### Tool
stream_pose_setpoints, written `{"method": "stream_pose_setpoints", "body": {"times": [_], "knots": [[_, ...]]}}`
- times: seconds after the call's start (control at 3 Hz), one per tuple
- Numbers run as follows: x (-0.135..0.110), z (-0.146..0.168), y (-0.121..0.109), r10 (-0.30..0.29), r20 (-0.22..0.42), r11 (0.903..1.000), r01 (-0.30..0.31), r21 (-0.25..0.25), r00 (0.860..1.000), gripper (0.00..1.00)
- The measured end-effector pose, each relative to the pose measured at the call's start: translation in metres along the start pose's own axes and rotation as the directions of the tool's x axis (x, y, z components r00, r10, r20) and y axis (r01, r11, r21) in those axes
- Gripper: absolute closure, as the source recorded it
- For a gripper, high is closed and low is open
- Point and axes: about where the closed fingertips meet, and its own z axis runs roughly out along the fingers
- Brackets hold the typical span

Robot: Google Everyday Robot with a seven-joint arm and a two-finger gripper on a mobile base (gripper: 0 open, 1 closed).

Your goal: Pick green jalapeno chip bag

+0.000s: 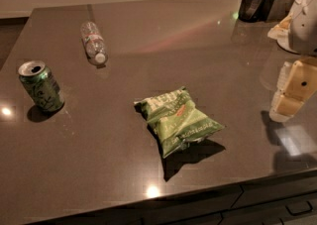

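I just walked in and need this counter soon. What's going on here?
A robot is set to pick up the chip bag, but has not done so yet. The bag lies near the middle front of the counter with nothing touching it. The gripper hangs at the right side, apart from the bag. A green can stands at the left, and a clear bottle lies on its side farther back.

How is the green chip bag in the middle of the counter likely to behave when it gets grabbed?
The chip bag looks puffy and crinkled, so it will probably give and crumple rather than stay stiff. It seems light for its size and may slide on the glossy counter if nudged. The pincer hangs at the right, apart from it.
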Motion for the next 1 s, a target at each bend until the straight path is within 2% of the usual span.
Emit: {"method": "stream_pose_setpoints", "body": {"times": [0.33, 0.67, 1.0], "knots": [[0.0, 0.0, 0.0, 0.0, 0.0, 1.0, 0.0, 0.0, 1.0, 0.0], [-0.018, 0.004, 0.006, -0.029, 0.027, 0.9996, 0.029, -0.001, 0.999, 0.0], [-0.053, 0.015, 0.019, -0.089, 0.073, 0.9958, 0.09, -0.014, 0.993, 0.0]]}}
